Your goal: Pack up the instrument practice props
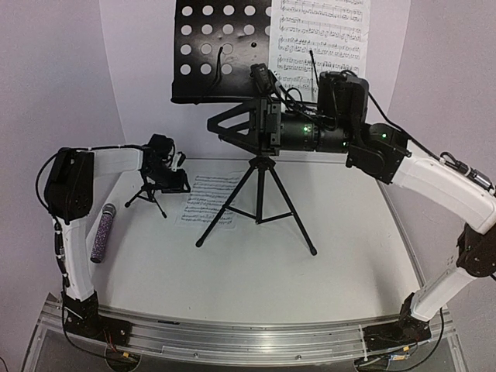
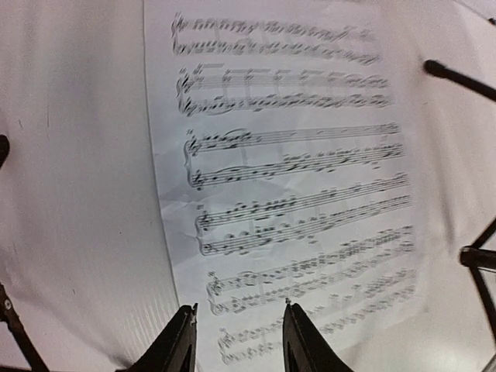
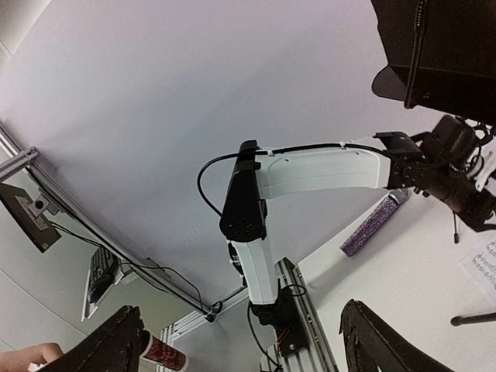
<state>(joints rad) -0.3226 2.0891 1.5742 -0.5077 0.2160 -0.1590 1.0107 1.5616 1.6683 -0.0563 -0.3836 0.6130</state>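
The tall black perforated music stand (image 1: 221, 46) stands at the back of the bench (image 1: 271, 287) on its tripod, with a sheet-music page (image 1: 322, 39) propped on the right of its desk. The right gripper (image 1: 215, 130) is raised beside the stand's post, just under the desk and pointing left. Its fingers (image 3: 116, 345) are spread wide with nothing between them. Only the right wrist view shows that spread plainly, along with the dark underside of the desk and the left arm across the bench.

A second sheet-music page (image 1: 208, 198) lies flat on the bench left of the tripod. The left gripper (image 1: 174, 184) hangs over its near edge. The overhead view hides its fingers, but the left wrist view shows the fingers (image 2: 182, 345) moderately apart and holding nothing, with the printed page (image 2: 287, 194) below them.

The small black tripod mic stand (image 1: 147, 194) stands just left of that gripper. The thin dark bars at the left edge of the wrist view may be its legs. The purple glitter microphone (image 1: 103, 232) lies on the bench at far left, close beside the left arm and just left of its stand.
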